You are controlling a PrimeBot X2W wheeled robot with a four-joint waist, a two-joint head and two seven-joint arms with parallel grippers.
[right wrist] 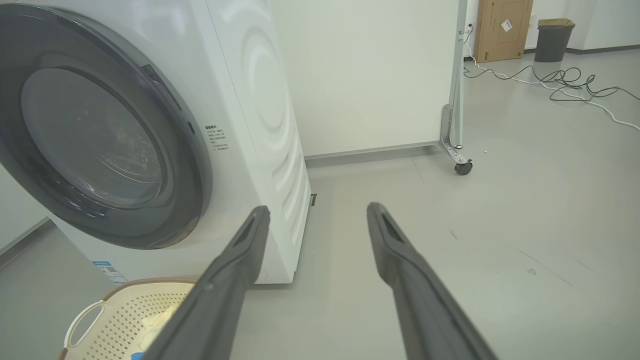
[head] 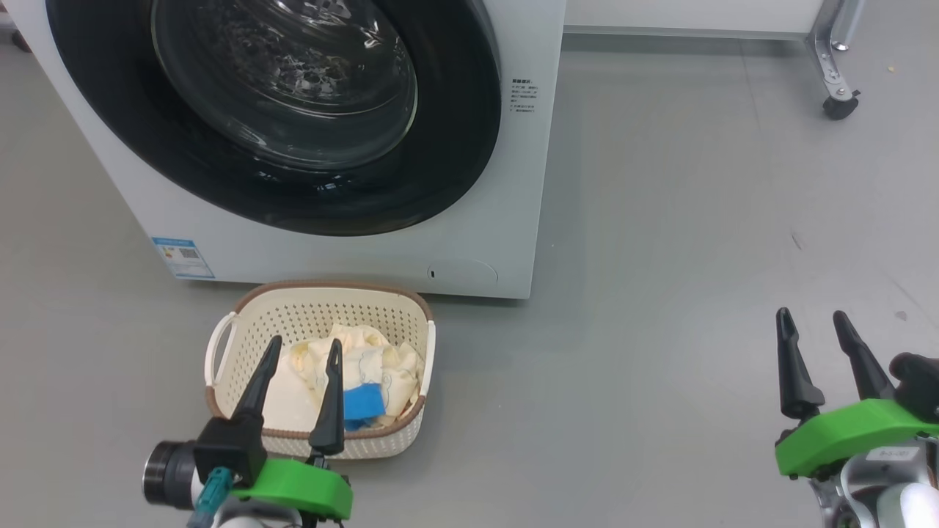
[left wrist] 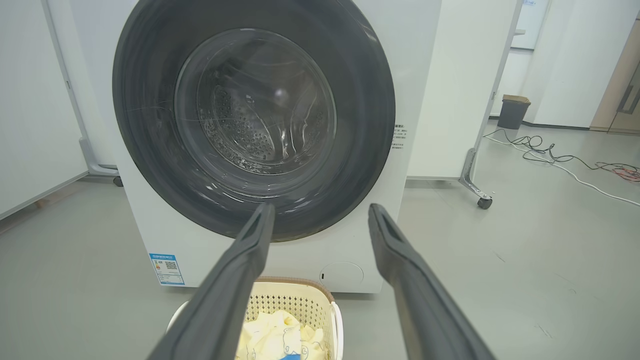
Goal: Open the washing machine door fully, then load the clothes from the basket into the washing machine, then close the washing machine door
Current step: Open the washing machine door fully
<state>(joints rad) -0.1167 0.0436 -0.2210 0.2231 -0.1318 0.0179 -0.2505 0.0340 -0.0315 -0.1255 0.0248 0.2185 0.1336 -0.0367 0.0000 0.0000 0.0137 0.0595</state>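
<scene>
The white washing machine (head: 513, 183) (left wrist: 430, 75) (right wrist: 255, 100) stands ahead with its round glossy black door (head: 242, 176) (left wrist: 150, 150) (right wrist: 190, 190) shut against its front. On the floor before it sits the cream basket (head: 315, 308) (left wrist: 300, 300) (right wrist: 110, 310) holding pale yellow clothes (head: 381, 363) (left wrist: 270, 335) with a blue patch. My left gripper (head: 307, 347) (left wrist: 320, 210) hovers open over the basket, fingers pointing at the machine, nothing between them. My right gripper (head: 810, 317) (right wrist: 317, 210) is open over bare floor at the right, well clear of the machine.
A white partition panel on a castor leg (head: 836, 103) (left wrist: 482, 202) (right wrist: 462, 167) stands behind and right of the machine. Cables (left wrist: 550, 155) (right wrist: 560, 80) trail across the floor far right, near a dark bin (left wrist: 515, 112) (right wrist: 552, 40). Grey floor spreads wide to the right.
</scene>
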